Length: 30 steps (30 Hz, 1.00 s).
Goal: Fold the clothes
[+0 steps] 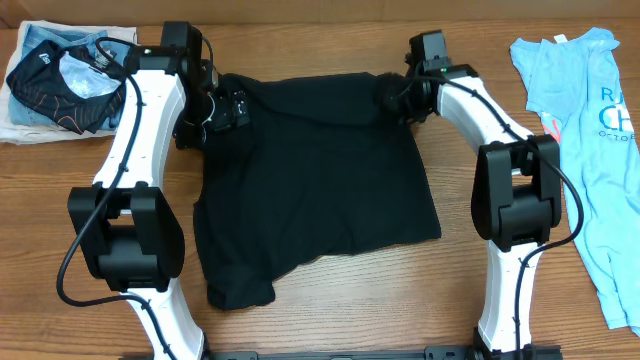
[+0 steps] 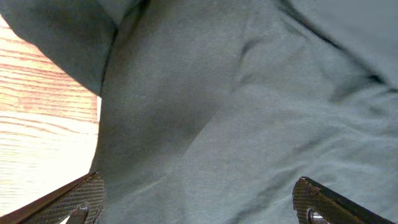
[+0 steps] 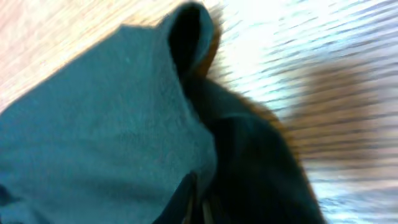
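- A large plain black soft-fabric T-shirt (image 1: 320,180) lies spread in the middle of a brown wood-grain table (image 1: 330,310). It is flat with a few wrinkles. Its near left part reaches further toward the near edge of the table than its near right part does.
- The shirt's far border runs left to right, roughly in line with the far edge of the table, and each end of it lies under one arm.
- The left hand (image 1: 225,108) sits over the far left corner of the shirt. In the left wrist view its fingers stand wide apart (image 2: 199,199) with black cloth (image 2: 249,112) beneath and between them, gripping nothing. Bare table (image 2: 43,118) shows just to its left.
- The right hand (image 1: 390,95) is at the far right corner. In the blurred right wrist view it is pinched shut (image 3: 198,202) on a raised fold of the black cloth (image 3: 112,124), with the table (image 3: 323,56) beyond.
- From both hands the body of the shirt stretches away toward the near edge, so a fold would likely carry the far border that way.
- Each corner has its own arm right beside it, and only the left corner is not yet gripped.
- A light blue printed T-shirt (image 1: 590,150) lies along the right edge, well apart from the black one.
- A smaller black garment with thin orange lines (image 1: 60,75) sits at the far left corner.
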{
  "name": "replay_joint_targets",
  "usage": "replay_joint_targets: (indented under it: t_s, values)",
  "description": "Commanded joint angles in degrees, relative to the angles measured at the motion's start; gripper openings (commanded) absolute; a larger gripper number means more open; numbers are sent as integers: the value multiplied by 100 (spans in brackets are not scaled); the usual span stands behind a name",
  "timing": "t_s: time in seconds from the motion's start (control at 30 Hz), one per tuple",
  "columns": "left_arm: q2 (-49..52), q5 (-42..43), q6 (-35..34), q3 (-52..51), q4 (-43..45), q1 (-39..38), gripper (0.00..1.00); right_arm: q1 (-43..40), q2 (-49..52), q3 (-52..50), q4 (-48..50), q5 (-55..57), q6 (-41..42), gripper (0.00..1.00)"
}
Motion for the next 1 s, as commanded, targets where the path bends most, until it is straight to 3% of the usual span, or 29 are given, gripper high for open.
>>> replay_joint_targets:
  t_s: [0.0,0.23,0.57,0.73,0.83,0.97]
  values:
    - [-195,-153,-15,-105,-11,9,100,17,-470,501,-249,485,39,4]
    - [-195,-153,-13,-105,-66,9,100,-72,-1025,1049,-841,708,44,4]
    - [-195,-151,-13,-105,-168,9,100,-507,-1578,1209,-1329,3036,232,4]
    - [-195,-151,-15,-105,-186,9,100,-1023,-1578,1209,-1399,2979,208,4]
    - [-195,-149,-17,-105,-170,9,100,-1261,-1578,1209,-1386,2680,-17,16]
    - [-195,-140,-42,-105,-168,9,100,-1386,-1578,1209,-1408,2667,-164,22]
